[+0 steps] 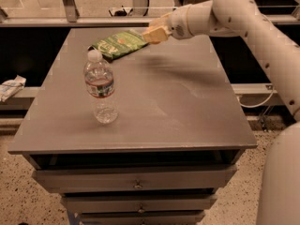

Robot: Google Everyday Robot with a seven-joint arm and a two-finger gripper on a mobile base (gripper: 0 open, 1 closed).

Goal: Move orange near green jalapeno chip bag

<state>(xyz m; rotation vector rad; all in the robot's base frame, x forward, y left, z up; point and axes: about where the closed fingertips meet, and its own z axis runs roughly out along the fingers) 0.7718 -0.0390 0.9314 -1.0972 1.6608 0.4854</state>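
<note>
The green jalapeno chip bag lies flat at the far edge of the grey table, left of centre. My gripper hangs just above the table's far edge, at the bag's right end, on the white arm reaching in from the right. The orange does not show as a separate thing; it is hidden or out of view.
A clear plastic water bottle stands upright on the left half of the table, nearer to me than the bag. Drawers sit under the tabletop. A white cloth lies on a ledge at the left. A rail runs behind the table.
</note>
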